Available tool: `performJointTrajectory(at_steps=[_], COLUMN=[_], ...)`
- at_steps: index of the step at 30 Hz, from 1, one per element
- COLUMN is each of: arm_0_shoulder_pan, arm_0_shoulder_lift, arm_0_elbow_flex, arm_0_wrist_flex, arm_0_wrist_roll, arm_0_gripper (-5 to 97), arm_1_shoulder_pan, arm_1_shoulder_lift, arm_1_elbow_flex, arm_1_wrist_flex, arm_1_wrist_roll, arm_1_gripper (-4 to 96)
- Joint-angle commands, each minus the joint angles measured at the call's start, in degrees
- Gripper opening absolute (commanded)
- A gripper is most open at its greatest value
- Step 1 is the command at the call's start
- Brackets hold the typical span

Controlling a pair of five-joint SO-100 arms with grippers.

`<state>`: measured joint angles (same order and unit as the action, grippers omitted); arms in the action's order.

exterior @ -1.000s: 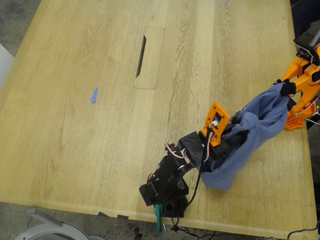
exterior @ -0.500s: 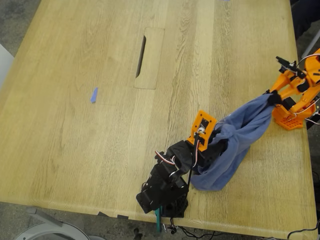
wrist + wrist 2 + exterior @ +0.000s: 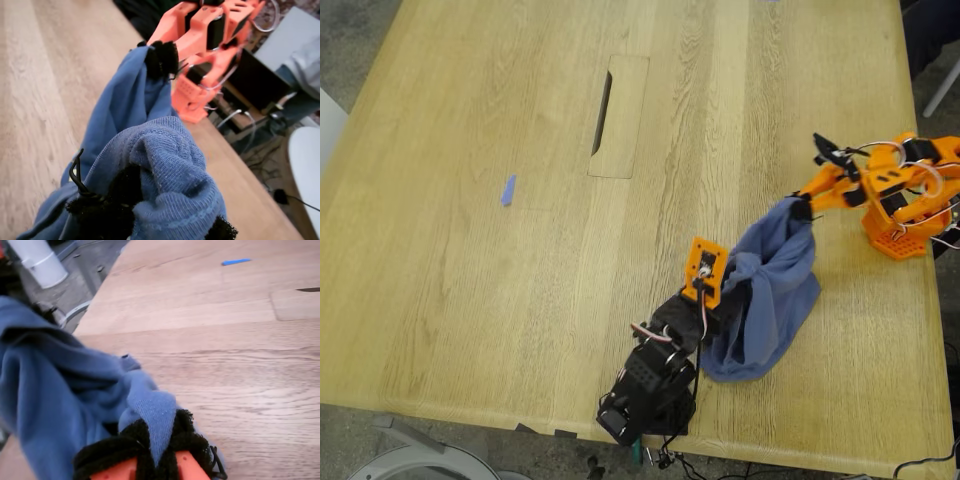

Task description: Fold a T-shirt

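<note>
The slate-blue T-shirt [image 3: 772, 292] hangs bunched between my two grippers, its lower part resting on the table near the front edge. My first gripper [image 3: 732, 288], on the black arm, is shut on a fold of the shirt [image 3: 165, 165] at the shirt's left end in the exterior view. My second gripper [image 3: 803, 208], on the orange arm, is shut on another edge of the shirt [image 3: 60, 390] up and to the exterior view's right. Its black pads [image 3: 187, 437] pinch the cloth. The second gripper also shows in the first wrist view [image 3: 160, 57]. The chest print is hidden.
The wooden table [image 3: 470, 280] has a dark slot in an inset panel [image 3: 603, 112] near the middle. A small blue tape strip [image 3: 508, 190] lies at the exterior view's left and also shows in the second wrist view [image 3: 236, 261]. The orange arm's base [image 3: 900, 225] stands at the table's right edge.
My second gripper has moved toward the exterior view's left with the shirt edge, closer to my first gripper. My first gripper shifted slightly left. The shirt is now more bunched.
</note>
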<state>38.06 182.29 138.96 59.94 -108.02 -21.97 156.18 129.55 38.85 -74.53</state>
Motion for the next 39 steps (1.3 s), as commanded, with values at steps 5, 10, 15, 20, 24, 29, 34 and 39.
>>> performJointTrajectory(at_steps=[5, 10, 15, 20, 24, 29, 34, 39], arm_0_shoulder_pan=[-14.7, -24.5, -34.8, -42.8, -47.6, -53.0, -59.1, -62.1], arm_0_shoulder_lift=[3.4, 3.5, 4.0, 7.7, 10.2, 10.3, 7.1, 1.4], arm_0_elbow_flex=[13.3, 20.8, 27.2, 31.6, 34.5, 36.5, 36.9, 35.6], arm_0_wrist_flex=[-17.1, -25.0, -32.3, -35.2, -36.4, -39.8, -43.8, -44.1], arm_0_wrist_roll=[0.5, 0.8, 1.1, 1.3, 1.6, 1.7, 2.3, 2.7], arm_0_gripper=[0, 0, 0, 0, 0, 0, 0, 0], arm_1_shoulder_pan=[8.1, 14.1, 20.8, 27.1, 29.8, 31.5, 34.1, 36.6], arm_1_shoulder_lift=[-5.8, -10.0, -14.5, -20.7, -27.0, -37.4, -45.8, -51.2], arm_1_elbow_flex=[7.6, 11.2, 14.1, 14.1, 13.1, 9.6, 5.1, 1.2], arm_1_wrist_flex=[-19.6, -27.8, -36.4, -44.7, -51.6, -60.2, -65.6, -67.2], arm_1_wrist_roll=[-0.8, -1.1, -1.6, -2.1, -2.4, -2.7, -3.0, -3.1], arm_1_gripper=[0.1, 0.1, 0.1, 0.1, 0.1, 0.0, 0.0, 0.0])
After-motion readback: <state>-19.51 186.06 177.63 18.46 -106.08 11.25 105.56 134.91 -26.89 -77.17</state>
